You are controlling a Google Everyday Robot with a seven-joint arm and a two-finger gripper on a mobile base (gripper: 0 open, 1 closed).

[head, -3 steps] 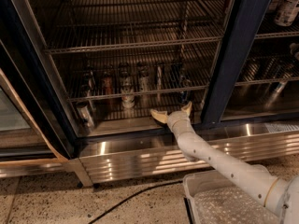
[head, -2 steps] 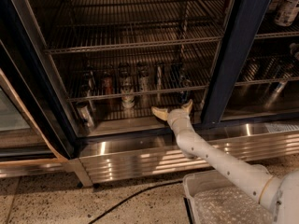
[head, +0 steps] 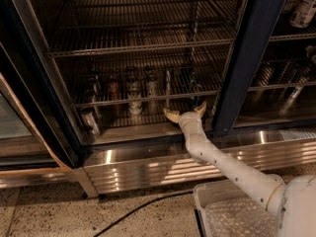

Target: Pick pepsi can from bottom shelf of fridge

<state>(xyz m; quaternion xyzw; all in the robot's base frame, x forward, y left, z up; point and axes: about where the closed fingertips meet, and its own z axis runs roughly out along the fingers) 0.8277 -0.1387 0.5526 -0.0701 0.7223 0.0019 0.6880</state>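
Observation:
The fridge (head: 247, 58) stands open, with a dark navy frame and chrome wire racks. My gripper (head: 186, 111) reaches in over the front of the bottom shelf (head: 153, 118) at its right end, with its tan fingers (head: 172, 115) spread open and empty. A small dark can, the pepsi can (head: 196, 94), stands just behind the gripper, dim and partly hidden by it. Several other cans (head: 132, 85) stand in a row to its left. A silver-white can (head: 135, 104) stands nearer the front.
A can (head: 89, 120) stands at the shelf's front left. The ribbed steel base panel (head: 148, 164) runs below the opening. The open glass door (head: 19, 127) is at left. A black cable (head: 133, 214) lies on the floor. A white tray (head: 232, 211) sits by my arm's base.
My gripper has moved a little deeper into the fridge, toward the dark can. The cans have not moved.

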